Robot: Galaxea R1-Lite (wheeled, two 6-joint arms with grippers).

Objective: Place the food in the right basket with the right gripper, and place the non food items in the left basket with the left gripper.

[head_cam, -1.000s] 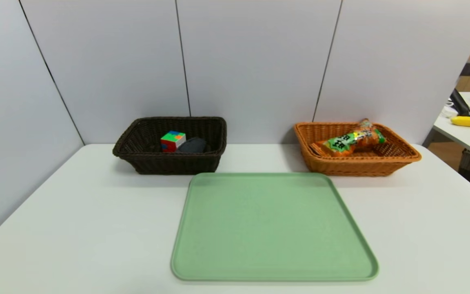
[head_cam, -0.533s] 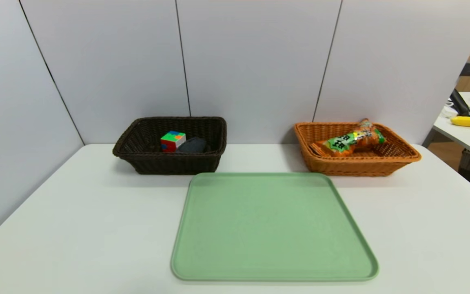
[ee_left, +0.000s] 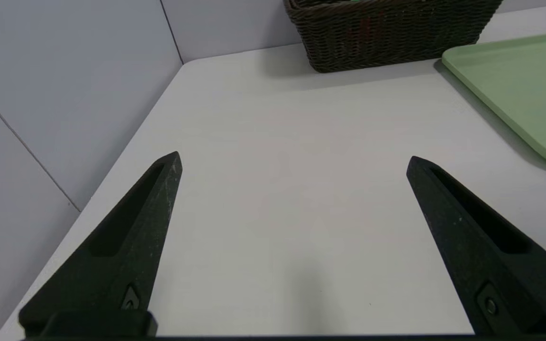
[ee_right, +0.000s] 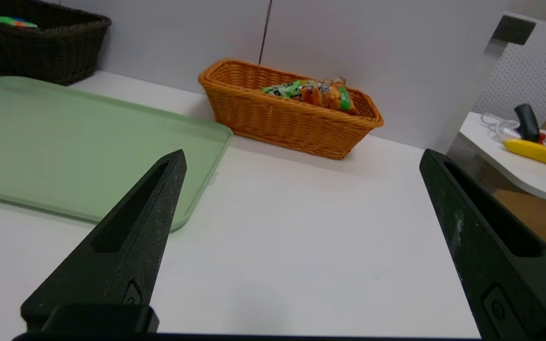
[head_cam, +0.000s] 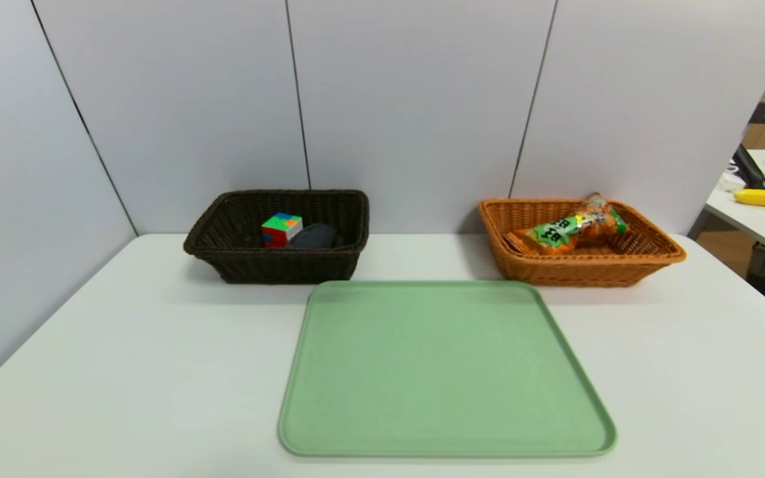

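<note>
Nearest me, my left gripper [ee_left: 294, 161] and right gripper [ee_right: 303, 156] both hang with jaws spread wide and empty over bare table [head_cam: 123, 345], either side of the green tray [head_cam: 445, 372], which carries nothing. Beyond, the cube [head_cam: 281, 229] sits in the dark left basket [head_cam: 276, 265] and the snack packet [head_cam: 572, 229] lies lengthwise in the orange right basket [head_cam: 582, 269], so I judge no pick remains for either arm.

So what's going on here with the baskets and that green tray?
Sorting looks finished. The puzzle cube and a dark object lie in the dark basket; the snack packet lies in the orange basket. The green tray is bare. The left gripper and right gripper are open, holding nothing.
</note>
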